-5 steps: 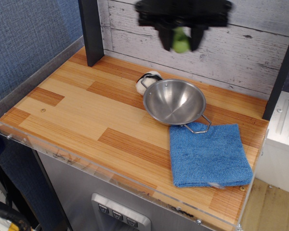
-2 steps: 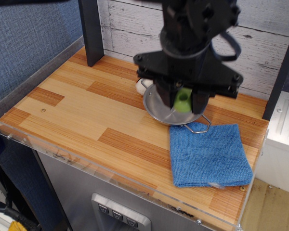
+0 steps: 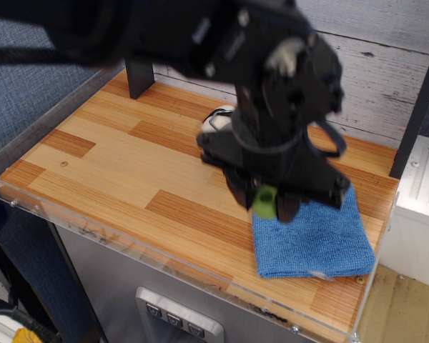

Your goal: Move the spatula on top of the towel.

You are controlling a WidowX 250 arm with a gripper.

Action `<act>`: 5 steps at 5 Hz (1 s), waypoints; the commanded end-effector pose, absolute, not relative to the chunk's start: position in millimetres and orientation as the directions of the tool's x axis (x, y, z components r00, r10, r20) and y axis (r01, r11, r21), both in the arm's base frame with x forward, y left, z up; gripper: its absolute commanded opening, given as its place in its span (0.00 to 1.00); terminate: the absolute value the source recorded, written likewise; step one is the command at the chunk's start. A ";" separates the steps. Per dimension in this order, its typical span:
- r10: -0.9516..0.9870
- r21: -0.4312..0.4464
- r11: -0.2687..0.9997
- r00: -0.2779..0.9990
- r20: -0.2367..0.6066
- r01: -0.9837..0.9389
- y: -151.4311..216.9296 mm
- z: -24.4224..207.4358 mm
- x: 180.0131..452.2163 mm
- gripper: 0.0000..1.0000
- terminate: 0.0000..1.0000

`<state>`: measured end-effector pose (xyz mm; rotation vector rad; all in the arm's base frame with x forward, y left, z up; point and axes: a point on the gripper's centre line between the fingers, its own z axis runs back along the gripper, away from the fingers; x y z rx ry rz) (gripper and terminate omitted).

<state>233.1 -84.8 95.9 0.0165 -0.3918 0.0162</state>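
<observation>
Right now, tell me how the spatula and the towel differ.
The spatula shows only a lime-green, chunky handle end; the towel is blue, flat terry cloth. The spatula is held off the table between the fingers of the gripper; the towel lies on the table. The spatula is mostly hidden; the towel is largely visible.

Fingers (image 3: 252, 201) grip spatula (image 3: 264, 202) green handle, at towel (image 3: 314, 239) left edge.

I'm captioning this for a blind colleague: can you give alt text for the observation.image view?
A black gripper holds a lime-green spatula handle low over the left edge of a blue towel on a wooden table. The arm hides most of what lies behind it.
</observation>
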 end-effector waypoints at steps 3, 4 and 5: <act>-0.124 0.014 0.992 0.952 0.281 0.125 -97.2 45.4 241.1 0.00 0.00; -0.100 -0.001 0.995 0.956 0.275 0.105 -98.3 36.3 244.7 0.00 0.00; -0.075 0.003 0.997 0.956 0.282 0.077 -96.0 34.1 251.0 0.00 0.00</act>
